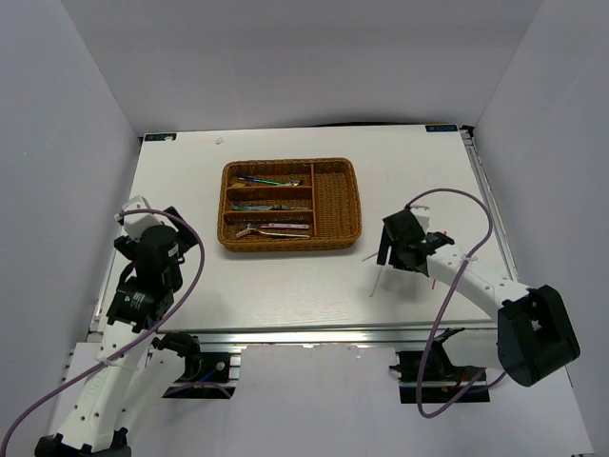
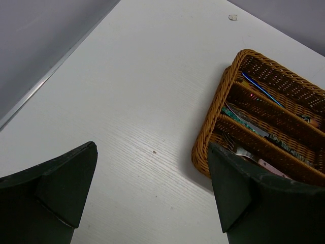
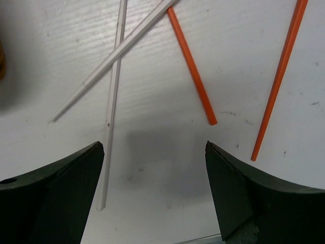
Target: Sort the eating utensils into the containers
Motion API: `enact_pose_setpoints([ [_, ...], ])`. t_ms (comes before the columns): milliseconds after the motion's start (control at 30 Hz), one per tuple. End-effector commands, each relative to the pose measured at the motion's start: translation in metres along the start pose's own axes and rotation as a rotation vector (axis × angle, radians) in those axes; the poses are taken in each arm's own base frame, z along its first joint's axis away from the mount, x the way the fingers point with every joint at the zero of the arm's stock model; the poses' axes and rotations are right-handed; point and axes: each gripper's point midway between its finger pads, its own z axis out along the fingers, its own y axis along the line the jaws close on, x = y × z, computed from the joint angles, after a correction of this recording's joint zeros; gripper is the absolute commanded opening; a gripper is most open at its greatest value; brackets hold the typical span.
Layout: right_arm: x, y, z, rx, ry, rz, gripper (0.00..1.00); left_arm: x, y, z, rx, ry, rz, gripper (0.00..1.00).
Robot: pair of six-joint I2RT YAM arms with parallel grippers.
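The brown wicker tray (image 1: 225,205) sits at mid-table, with iridescent cutlery (image 1: 269,228) lying in its three long slots; its vertical slot (image 1: 336,202) looks empty. My right gripper (image 3: 155,178) hovers low over loose chopsticks, open with nothing between the fingers. Two white chopsticks (image 3: 112,101) cross just ahead of its left finger. Two orange chopsticks (image 3: 193,76) lie ahead and to the right. From above, the right gripper (image 1: 400,249) is right of the tray with a white chopstick (image 1: 378,276) beside it. My left gripper (image 2: 152,193) is open over bare table, left of the tray (image 2: 213,127).
A small white scrap (image 2: 233,17) lies on the table far beyond the tray. The table's front rail (image 1: 314,333) runs close behind the right gripper. White walls enclose the table on three sides.
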Motion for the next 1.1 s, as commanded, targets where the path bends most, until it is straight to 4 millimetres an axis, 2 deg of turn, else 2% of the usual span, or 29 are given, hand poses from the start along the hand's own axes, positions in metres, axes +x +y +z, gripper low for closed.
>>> enact_pose_setpoints([
  [0, -0.036, 0.005, -0.002, -0.069, -0.051, 0.024, 0.85, -0.001, -0.003, 0.000, 0.021, -0.005, 0.000, 0.98],
  [67, -0.050, 0.005, -0.003, -0.068, -0.056, 0.084, 0.85, 0.000, -0.004, 0.000, 0.026, -0.001, 0.004, 0.98],
  [233, -0.083, -0.010, -0.002, 0.063, -0.131, 0.246, 0.86, 0.001, -0.004, 0.001, 0.028, 0.002, 0.007, 0.98],
  [267, -0.084, -0.012, 0.005, 0.090, -0.121, 0.265, 0.86, 0.000, -0.005, 0.000, 0.030, 0.001, 0.006, 0.98],
  [300, -0.093, -0.012, 0.005, 0.103, -0.135, 0.323, 0.86, 0.000, -0.004, 0.000, 0.028, -0.001, 0.005, 0.98],
  [500, -0.102, -0.028, 0.023, 0.283, -0.115, 0.485, 0.80, -0.002, -0.003, -0.002, 0.033, -0.012, -0.005, 0.98],
  [633, -0.119, -0.027, 0.034, 0.303, -0.101, 0.526, 0.76, -0.001, -0.005, -0.002, 0.041, -0.007, -0.003, 0.98],
  [833, -0.107, -0.034, 0.070, 0.370, -0.008, 0.556, 0.64, -0.002, -0.006, -0.003, 0.049, -0.009, -0.005, 0.98],
  [967, -0.104, -0.035, 0.084, 0.379, 0.036, 0.572, 0.58, -0.003, -0.005, -0.004, 0.050, -0.014, -0.009, 0.98],
  [1067, -0.103, -0.036, 0.091, 0.391, 0.039, 0.578, 0.58, -0.004, -0.006, -0.004, 0.055, -0.017, -0.011, 0.98],
])
